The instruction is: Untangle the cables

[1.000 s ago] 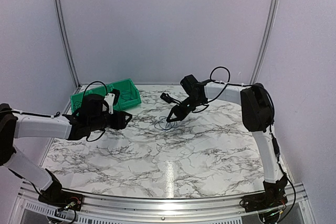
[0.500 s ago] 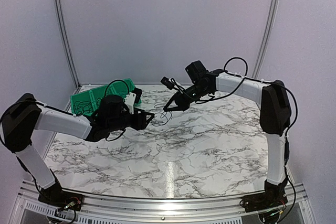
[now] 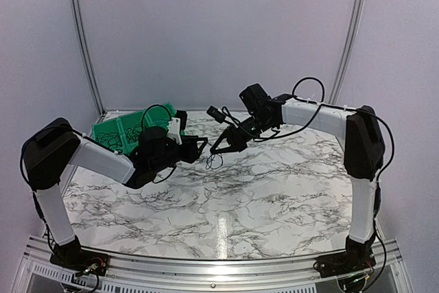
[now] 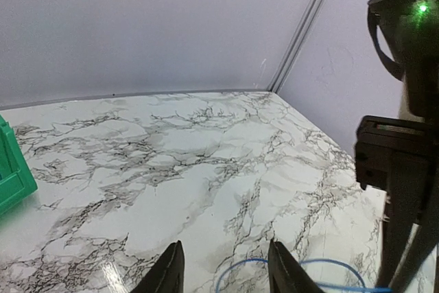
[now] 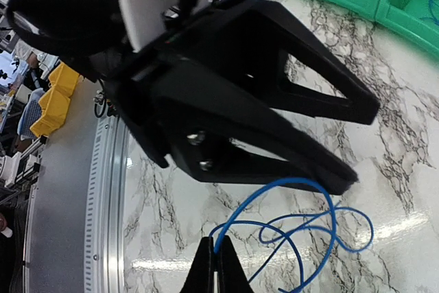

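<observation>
At the bottom edge of the right wrist view, the right fingers (image 5: 216, 265) are pinched fully together on a blue strand of the cables (image 5: 302, 224). The loops of that strand hang just beyond them over the table (image 5: 411, 169). Past the loops, the left fingers (image 5: 302, 162) stand partly open with nothing held. The lower one is touching or just beside the top loop; I cannot tell which.

To do this step well, I judge the left fingers should close on one single loop, not the bunch. The arms should then draw apart slowly so knots loosen rather than tighten.

Only the right wrist view shows the pinch and the separate loops. The left wrist view shows a blue loop and another blue strand near its tips. The overhead view alone places the tangle at mid-frame, hanging from the right fingers, with the green bin (image 3: 116, 132) farther left.
</observation>
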Robot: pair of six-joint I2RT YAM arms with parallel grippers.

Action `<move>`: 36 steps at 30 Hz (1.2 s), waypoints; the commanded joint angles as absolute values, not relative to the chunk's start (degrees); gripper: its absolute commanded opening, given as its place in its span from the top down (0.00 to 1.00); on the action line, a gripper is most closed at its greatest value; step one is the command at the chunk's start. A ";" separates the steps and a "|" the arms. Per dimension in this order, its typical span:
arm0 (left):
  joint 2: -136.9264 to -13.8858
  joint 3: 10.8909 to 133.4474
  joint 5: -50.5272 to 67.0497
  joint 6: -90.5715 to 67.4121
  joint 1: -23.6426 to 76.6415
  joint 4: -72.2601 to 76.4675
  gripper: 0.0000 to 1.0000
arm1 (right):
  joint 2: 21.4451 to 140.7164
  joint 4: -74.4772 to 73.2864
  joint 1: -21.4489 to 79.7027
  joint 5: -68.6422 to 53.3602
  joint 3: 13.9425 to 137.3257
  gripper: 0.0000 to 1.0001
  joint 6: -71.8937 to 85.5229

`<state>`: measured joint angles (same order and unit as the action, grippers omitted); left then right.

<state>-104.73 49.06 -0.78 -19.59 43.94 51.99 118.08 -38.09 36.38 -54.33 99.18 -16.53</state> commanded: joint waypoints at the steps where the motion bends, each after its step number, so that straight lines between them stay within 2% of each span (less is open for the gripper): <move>1: -108.24 51.02 -3.17 -22.30 44.12 63.00 0.58 | 113.27 -36.69 37.64 -58.70 98.38 1.00 -16.86; 8: -112.84 52.47 2.41 -23.49 44.90 71.79 0.56 | 111.31 -36.07 37.67 -57.99 96.62 1.00 -17.29; 12: -113.43 51.84 1.58 -24.94 45.17 72.32 0.57 | 111.17 -36.22 37.67 -57.84 96.42 1.00 -17.45; 20: -115.30 51.67 1.27 -28.02 45.17 73.17 0.62 | 110.38 -37.28 37.70 -57.47 97.23 1.00 -18.76; 30: -104.44 34.58 -5.86 -27.55 44.55 70.49 0.52 | 110.03 -38.03 37.69 -55.35 96.42 1.00 -20.71; 36: -101.33 29.28 -1.60 -27.61 44.49 68.52 0.48 | 110.18 -38.09 37.69 -54.47 95.90 1.00 -21.35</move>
